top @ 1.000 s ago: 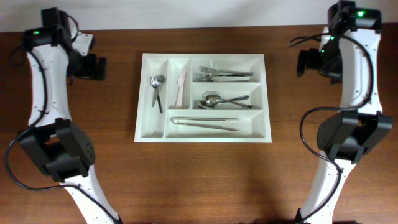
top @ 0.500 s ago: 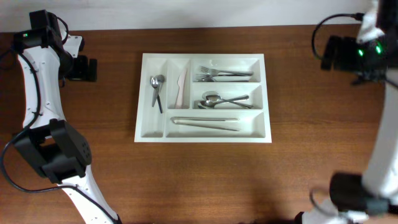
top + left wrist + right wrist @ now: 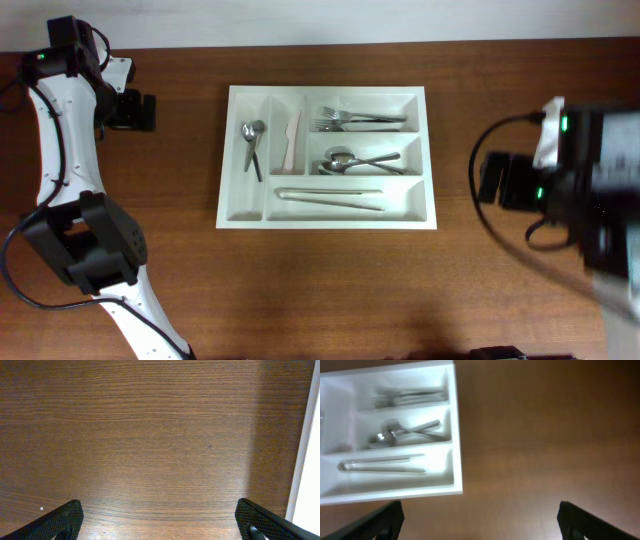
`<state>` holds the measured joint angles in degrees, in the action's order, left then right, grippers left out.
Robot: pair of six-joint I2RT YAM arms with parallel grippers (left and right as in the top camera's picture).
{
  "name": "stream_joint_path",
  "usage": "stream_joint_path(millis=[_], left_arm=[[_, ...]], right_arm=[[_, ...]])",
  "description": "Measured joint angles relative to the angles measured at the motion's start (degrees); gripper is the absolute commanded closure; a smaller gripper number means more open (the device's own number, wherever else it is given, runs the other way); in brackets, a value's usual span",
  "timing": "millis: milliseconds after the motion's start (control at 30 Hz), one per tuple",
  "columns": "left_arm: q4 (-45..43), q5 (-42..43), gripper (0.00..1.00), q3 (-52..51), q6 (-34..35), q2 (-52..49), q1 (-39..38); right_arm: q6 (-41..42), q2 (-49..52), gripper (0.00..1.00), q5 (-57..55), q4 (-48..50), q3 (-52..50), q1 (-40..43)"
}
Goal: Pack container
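The white container [image 3: 328, 220] sits mid-table in the overhead view. It holds spoons [image 3: 252, 142], a pale knife [image 3: 291, 138], forks [image 3: 355, 120], more spoons [image 3: 355, 161] and tongs [image 3: 330, 197]. It also shows in the right wrist view [image 3: 456, 435]. My left gripper [image 3: 145, 110] is open and empty at the far left, away from the container; its fingers [image 3: 160, 522] hang over bare wood. My right gripper [image 3: 490, 180] is blurred, right of the container, open and empty [image 3: 480, 520].
The brown wooden table [image 3: 330, 290] spreads around the container. A pale wall runs along the table's far edge [image 3: 320, 20]. The left arm [image 3: 60, 150] stretches along the left side, the right arm [image 3: 600, 200] along the right.
The right arm swung from the far right corner toward the front and nearer the camera, now blurred. The left arm shifted slightly left earlier and has since stayed still. The container's contents are unchanged.
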<state>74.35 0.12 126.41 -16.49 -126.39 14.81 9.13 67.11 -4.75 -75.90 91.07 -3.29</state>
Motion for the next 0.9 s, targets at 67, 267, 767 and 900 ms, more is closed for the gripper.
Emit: stream_joint_path(millis=[67,267,767,900], left_arm=[[-0.02,0.0,0.01,0.0,0.0,0.0,0.0],[-0.02,-0.02,0.01,0.0,0.0,0.0,0.0],[-0.02,0.0,0.01,0.0,0.0,0.0,0.0],[-0.02,0.0,0.01,0.0,0.0,0.0,0.0]], right_arm=[[-0.11,-5.2,0.01,-0.39,3.63,-4.98,-1.79],[-0.09,-12.76,0.01,0.9,4.74,-13.7,-3.91],[-0.09,-12.68,0.01,1.36,-2.34,-15.02,-4.0],[-0.09,-11.69,0.01,1.36,-2.4,-15.02,-4.0]])
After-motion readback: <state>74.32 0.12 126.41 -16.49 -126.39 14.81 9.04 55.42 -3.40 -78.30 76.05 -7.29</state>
